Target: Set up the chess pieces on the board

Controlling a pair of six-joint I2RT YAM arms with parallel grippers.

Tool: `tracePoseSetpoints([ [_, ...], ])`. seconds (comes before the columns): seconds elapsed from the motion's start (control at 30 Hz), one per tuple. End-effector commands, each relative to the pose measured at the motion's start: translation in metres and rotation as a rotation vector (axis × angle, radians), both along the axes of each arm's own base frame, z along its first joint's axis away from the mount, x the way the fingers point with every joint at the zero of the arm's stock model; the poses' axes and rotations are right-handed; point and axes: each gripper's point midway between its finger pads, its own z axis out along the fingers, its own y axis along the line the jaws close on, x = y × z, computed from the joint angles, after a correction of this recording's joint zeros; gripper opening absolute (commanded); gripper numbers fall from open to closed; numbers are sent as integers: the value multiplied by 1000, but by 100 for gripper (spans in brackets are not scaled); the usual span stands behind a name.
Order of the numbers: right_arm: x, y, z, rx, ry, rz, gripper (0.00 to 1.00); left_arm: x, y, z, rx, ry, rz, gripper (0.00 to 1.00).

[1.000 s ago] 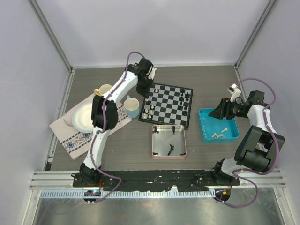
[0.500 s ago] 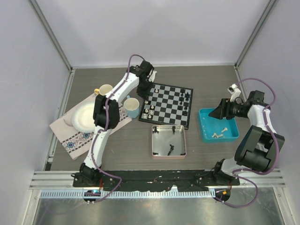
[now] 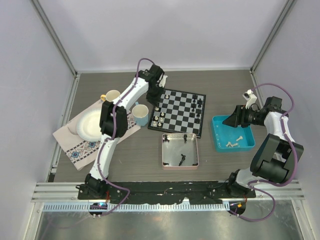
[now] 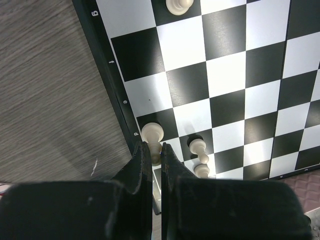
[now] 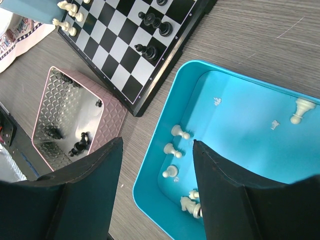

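The left gripper (image 4: pixel 154 146), fingers pinched almost together on an off-white piece (image 4: pixel 151 133) standing on an edge square of the board (image 4: pixel 227 75), should centre the base, part only slightly, then rise straight up to spare the neighbouring pieces (image 4: pixel 198 146) just inboard.

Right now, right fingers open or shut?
Open: the right arm's black fingers stand wide apart, bright blue plastic tray visible between them.

White letters g, f, e mark the black border of the board (image 4: pixel 111 62).
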Motion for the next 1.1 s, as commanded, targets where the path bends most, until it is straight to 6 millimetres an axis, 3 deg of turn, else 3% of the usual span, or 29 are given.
tracePoseSetpoints([
  [0.0, 4, 0, 11, -1, -49, 18, 63, 11, -10, 13, -53, -37, 0, 5],
  [0.3, 4, 0, 10, 2, -45, 20, 63, 9, -11, 9, -51, -26, 4, 6],
  [1.07, 4, 1, 10, 6, -42, 25, 63, 7, -10, 8, -44, -21, 16, 33],
])
